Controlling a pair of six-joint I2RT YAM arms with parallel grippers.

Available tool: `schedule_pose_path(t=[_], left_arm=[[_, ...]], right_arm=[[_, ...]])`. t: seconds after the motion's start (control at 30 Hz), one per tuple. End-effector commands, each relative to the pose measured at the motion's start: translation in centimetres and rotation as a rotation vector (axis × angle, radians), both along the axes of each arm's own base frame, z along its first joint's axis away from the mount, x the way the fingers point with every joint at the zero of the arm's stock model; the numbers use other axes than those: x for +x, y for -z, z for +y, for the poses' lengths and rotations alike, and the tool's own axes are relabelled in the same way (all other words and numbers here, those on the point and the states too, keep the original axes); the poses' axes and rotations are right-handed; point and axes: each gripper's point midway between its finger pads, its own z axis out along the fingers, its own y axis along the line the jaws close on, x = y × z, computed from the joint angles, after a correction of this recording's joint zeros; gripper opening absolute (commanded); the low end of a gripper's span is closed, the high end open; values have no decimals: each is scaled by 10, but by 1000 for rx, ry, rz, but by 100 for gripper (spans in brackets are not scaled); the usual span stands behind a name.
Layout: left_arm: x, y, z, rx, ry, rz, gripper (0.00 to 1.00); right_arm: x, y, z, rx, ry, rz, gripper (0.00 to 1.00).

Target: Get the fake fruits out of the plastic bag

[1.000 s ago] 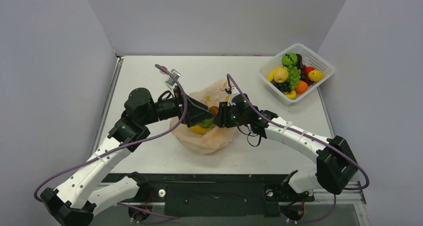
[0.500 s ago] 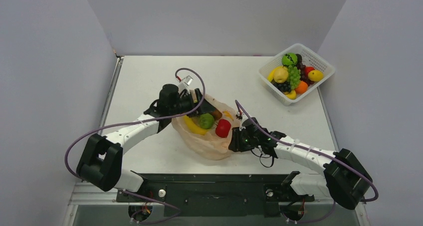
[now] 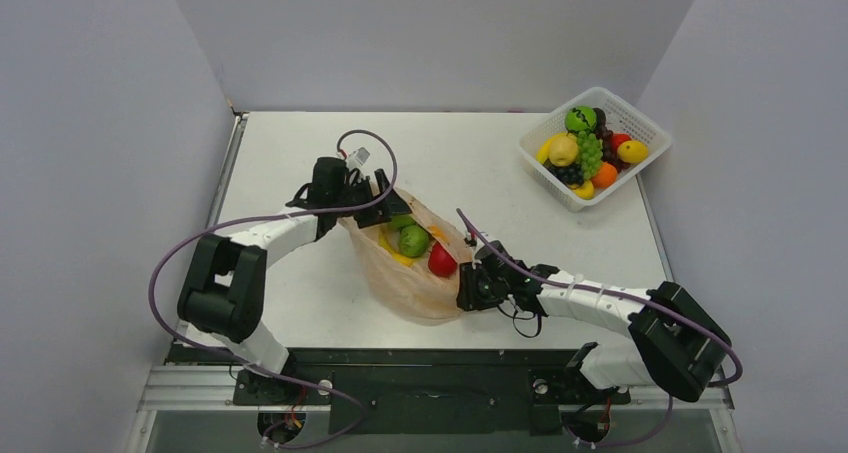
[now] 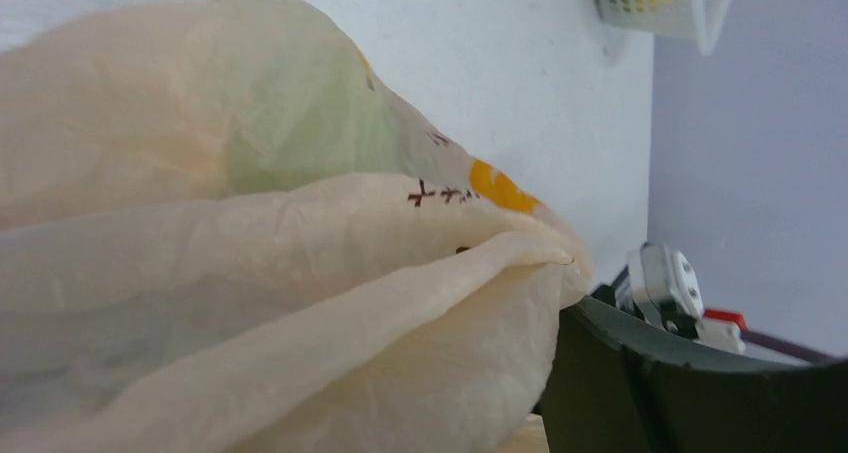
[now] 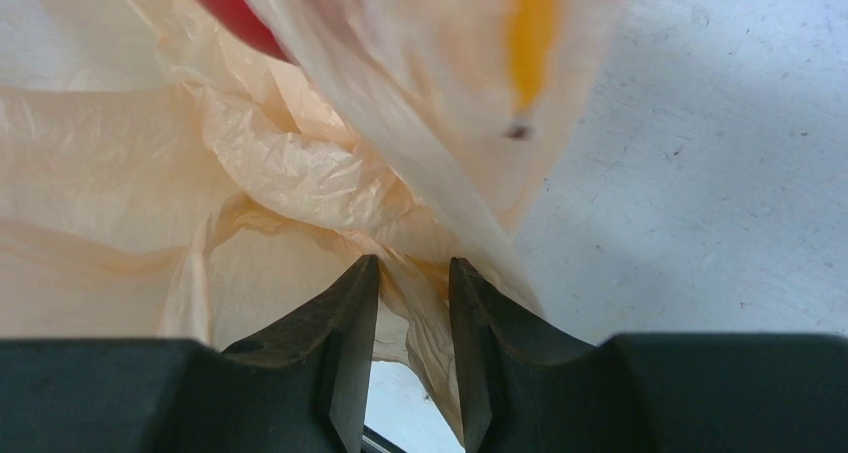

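The peach plastic bag lies mid-table with its mouth spread. Inside it I see a green apple, a red apple and a yellow banana. My left gripper sits at the bag's far-left rim. In the left wrist view the bag fills much of the frame. One dark finger shows far right, so the jaws stand wide. My right gripper is at the bag's near-right edge. Its narrow jaws pinch a fold of bag, and the red apple shows just beyond.
A white lattice basket full of other toy fruit stands at the far right corner; its corner also shows in the left wrist view. Grey walls close the table's left, back and right. Purple cables loop above both wrists.
The left gripper came down from above the bag to its far-left rim. The right gripper pulled the bag's edge toward the near right. The mouth spread and the red apple came into view.
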Motion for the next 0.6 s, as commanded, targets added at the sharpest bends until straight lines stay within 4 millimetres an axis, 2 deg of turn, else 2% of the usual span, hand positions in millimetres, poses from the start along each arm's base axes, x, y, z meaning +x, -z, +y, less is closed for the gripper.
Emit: schedule_pose_path(t=[0.0,0.03,0.17,0.2,0.37,0.43,0.53,0.57], left_arm=[[-45,-95,-24,-121,205,-238,80],[-54,-111,-23,-134,217,-275,82],[-80,-139,-23,-160,247,-334,84],[-87,-136,-23,-160,252,-308,84],[-109,-150,-23,-172,238,-336,85],[-114,-150,-24,-176,225,-330,85],[-123,-148,-28,-180,234,-322,84],[-129,-141,-32,-167,237,-314,84]], right_arm=[[22,-36,5,15,6,-136,31],[23,-39,5,12,3,-149,31],[35,-67,12,37,-4,-208,33],[39,-78,15,50,-3,-226,33],[50,-113,27,94,-13,-300,38],[51,-121,31,104,-21,-320,41],[45,-124,42,126,-59,-320,46],[42,-121,46,128,-75,-313,47]])
